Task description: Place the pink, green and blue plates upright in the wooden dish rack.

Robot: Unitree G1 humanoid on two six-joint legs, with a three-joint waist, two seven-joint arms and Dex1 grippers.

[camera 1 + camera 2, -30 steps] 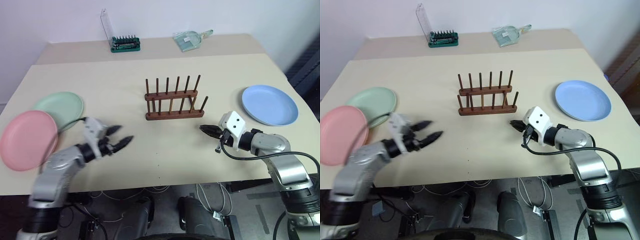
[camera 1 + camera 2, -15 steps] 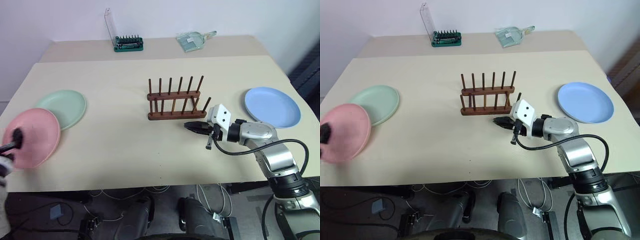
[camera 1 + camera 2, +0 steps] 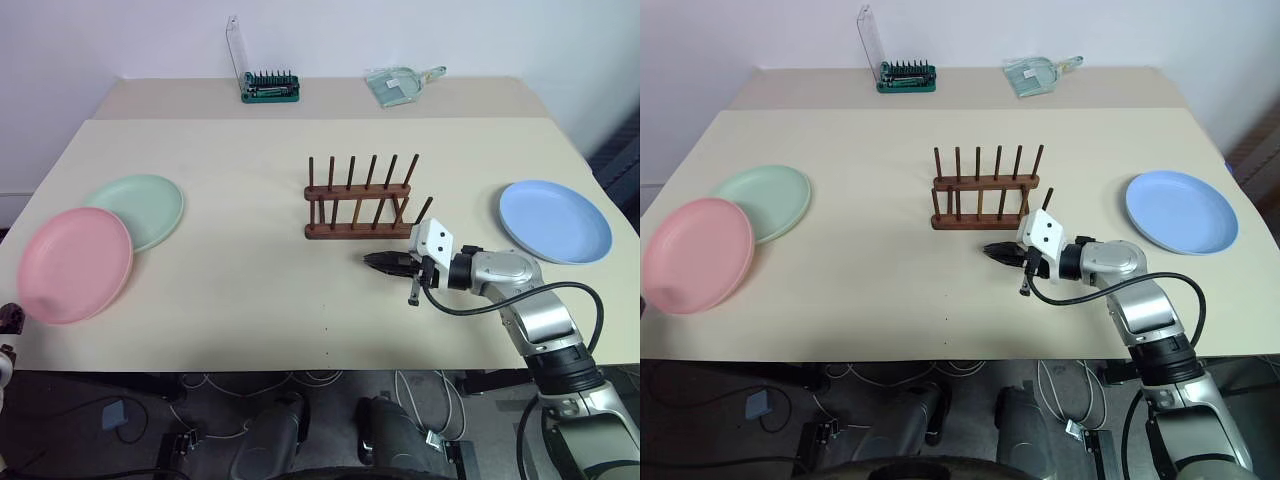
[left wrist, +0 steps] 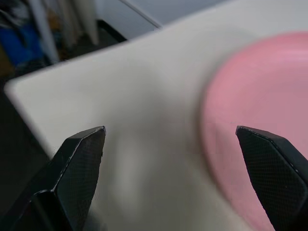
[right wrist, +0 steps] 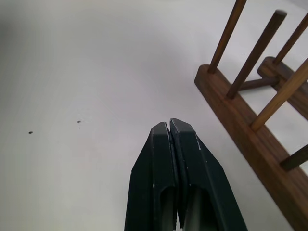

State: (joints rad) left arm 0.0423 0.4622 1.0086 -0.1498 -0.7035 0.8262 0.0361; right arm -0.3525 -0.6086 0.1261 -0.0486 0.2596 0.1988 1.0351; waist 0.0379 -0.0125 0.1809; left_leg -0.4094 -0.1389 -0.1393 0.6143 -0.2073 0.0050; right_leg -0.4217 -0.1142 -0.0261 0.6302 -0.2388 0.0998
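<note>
The pink plate (image 3: 75, 263) lies flat at the table's front left, its rim overlapping the green plate (image 3: 140, 208) just behind it. At the far right the blue plate (image 3: 555, 220) also lies flat. The wooden dish rack (image 3: 362, 200) stands empty in the middle. My right gripper (image 3: 372, 260) is shut on nothing, low over the table just in front of the rack (image 5: 250, 139). My left gripper (image 4: 169, 130) is wide open at the table's front left corner, with the pink plate (image 4: 260, 144) beside one finger. Nothing is between its fingers.
A green-based tool holder with a clear lid (image 3: 268, 85) and a clear scoop (image 3: 400, 82) sit at the table's back edge. The bare tabletop (image 3: 230, 290) stretches between the left plates and the rack. Cables hang under the front edge.
My left arm has swung out left from in front of the plates to the table's corner. The right gripper has slid left to the rack's front. The camera has shifted.
</note>
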